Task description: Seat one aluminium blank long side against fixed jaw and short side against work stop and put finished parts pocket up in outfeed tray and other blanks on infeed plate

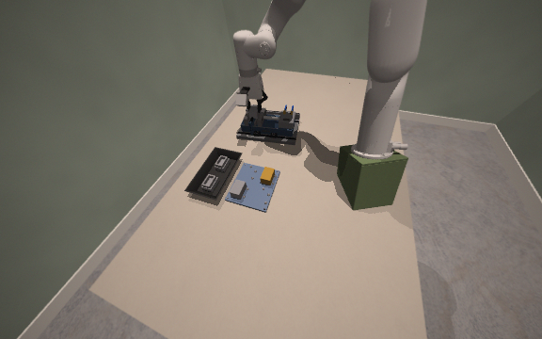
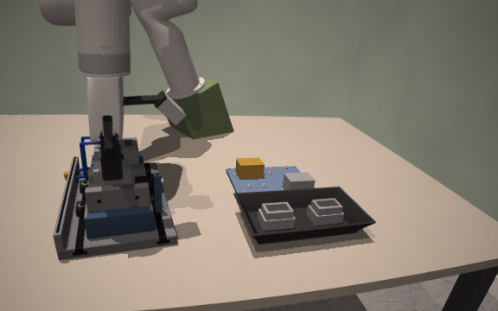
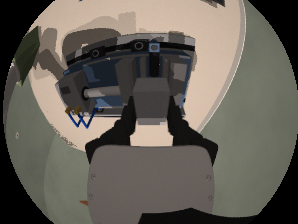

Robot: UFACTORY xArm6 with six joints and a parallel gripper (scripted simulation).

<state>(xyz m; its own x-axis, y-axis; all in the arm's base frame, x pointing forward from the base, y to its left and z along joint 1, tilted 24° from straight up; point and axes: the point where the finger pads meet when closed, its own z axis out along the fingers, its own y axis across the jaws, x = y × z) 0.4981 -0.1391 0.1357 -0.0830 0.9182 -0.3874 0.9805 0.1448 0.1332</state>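
My gripper (image 3: pixel 151 103) is shut on a grey aluminium blank (image 3: pixel 153 98), gripping its two sides. It stands upright, low over the blue and grey vise (image 1: pixel 269 124), at the end away from the plate; it also shows in the exterior view (image 2: pixel 111 166). The fingers and vise blocks hide whether the blank rests on the low bars. On the blue infeed plate (image 1: pixel 252 186) lie a second aluminium blank (image 1: pixel 238 188) and a brass blank (image 1: pixel 267 175), both flat. The black outfeed tray (image 1: pixel 215 175) holds two finished parts (image 2: pixel 276 214) (image 2: pixel 325 211), flat with pockets up.
The arm's green base block (image 1: pixel 372 175) stands to the right of the vise. Blue hoses (image 2: pixel 84 155) rise at the vise's far end. The table's left edge runs close beside the vise and tray.
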